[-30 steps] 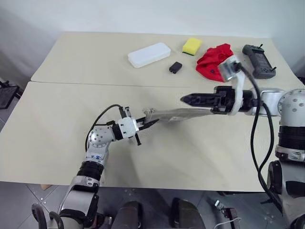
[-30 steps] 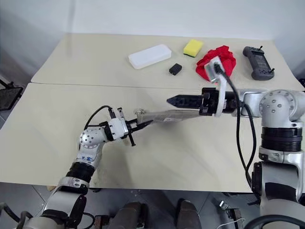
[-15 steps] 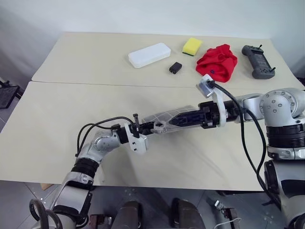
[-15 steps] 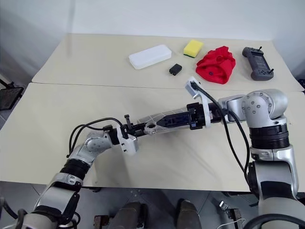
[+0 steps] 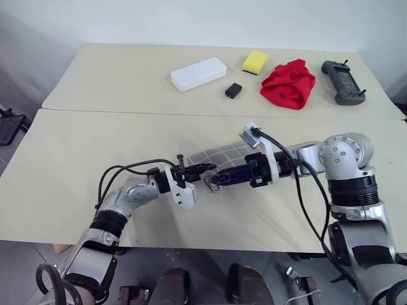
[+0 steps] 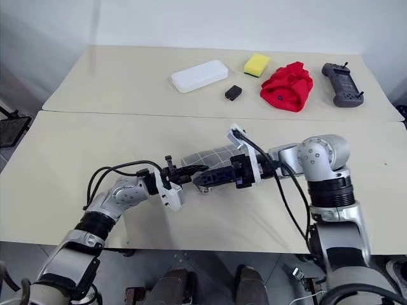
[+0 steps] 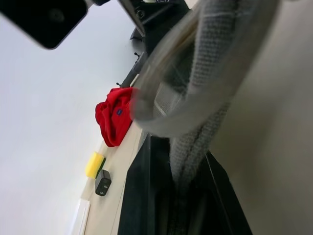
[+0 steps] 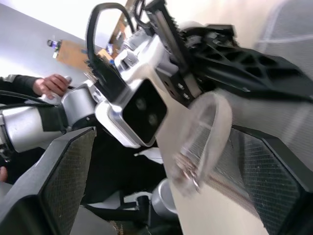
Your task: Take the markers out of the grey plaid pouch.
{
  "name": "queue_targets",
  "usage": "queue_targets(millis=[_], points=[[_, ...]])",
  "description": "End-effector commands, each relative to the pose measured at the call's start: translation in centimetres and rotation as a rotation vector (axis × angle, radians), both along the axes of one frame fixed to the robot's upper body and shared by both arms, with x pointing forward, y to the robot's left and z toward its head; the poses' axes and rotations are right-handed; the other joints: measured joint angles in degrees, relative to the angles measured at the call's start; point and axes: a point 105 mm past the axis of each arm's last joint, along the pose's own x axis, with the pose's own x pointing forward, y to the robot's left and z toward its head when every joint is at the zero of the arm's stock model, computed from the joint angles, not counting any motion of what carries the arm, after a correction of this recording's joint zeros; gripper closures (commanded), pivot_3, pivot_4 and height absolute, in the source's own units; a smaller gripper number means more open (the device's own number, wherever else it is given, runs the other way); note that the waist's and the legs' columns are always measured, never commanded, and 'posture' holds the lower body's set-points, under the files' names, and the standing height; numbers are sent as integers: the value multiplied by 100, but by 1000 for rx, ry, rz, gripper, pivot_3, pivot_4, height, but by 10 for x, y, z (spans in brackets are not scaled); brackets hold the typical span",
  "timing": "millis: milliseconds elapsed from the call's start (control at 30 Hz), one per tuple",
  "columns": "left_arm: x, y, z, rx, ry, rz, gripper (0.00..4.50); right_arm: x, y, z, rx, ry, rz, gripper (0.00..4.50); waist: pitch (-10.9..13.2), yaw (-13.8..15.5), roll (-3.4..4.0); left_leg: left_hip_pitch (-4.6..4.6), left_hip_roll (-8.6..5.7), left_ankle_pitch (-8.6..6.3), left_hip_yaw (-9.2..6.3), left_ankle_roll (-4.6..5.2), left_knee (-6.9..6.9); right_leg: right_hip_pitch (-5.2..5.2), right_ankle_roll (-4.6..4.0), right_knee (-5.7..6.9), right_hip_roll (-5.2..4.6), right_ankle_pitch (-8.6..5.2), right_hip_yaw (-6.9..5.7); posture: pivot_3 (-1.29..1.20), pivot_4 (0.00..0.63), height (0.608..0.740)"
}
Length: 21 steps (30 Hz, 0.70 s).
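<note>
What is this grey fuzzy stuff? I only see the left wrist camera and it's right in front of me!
Observer: That is the grey plaid pouch. The left gripper has its fingers shut on one end of it, low over the table.
Operator: Where did my other arm go?
Observer: The right gripper lies along the pouch with its fingers open, and its tips are close to the left fingers.
Operator: Is somebody else there too?
Observer: Yes. The right wrist camera catches a person's hand behind the robot.
</note>
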Motion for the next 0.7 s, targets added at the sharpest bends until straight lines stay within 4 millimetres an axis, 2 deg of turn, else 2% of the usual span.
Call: queue_targets(millis=[33, 333, 500, 700], points=[[-2, 1, 10, -27, -31, -4, 4500, -4, 4, 8, 62, 6, 19, 13, 0, -7, 0, 0, 0, 0, 0, 0, 0, 0, 0, 0, 0, 0, 0, 0, 150, 740], [1, 7, 12, -55, -14, 25, 4500, -9, 4, 6, 67, -35, 48, 13, 0, -36, 0, 1, 0, 0, 0, 0, 1, 0, 0, 4, 0, 0, 0, 0, 150, 740], [3, 8, 15, -66, -12, 31, 4500, -8, 4, 3, 58, -81, 53, 1583, 0, -88, 0, 1, 0, 0, -1, 0, 3, 0, 0, 6, 0, 0, 0, 0, 150, 740], [5, 11, 18, -86, -5, 49, 4500, -7, 5, -2, 40, -133, 60, 3697, 0, -130, 0, 2, 0, 0, -1, 0, 3, 0, 0, 8, -1, 0, 0, 0, 150, 740]])
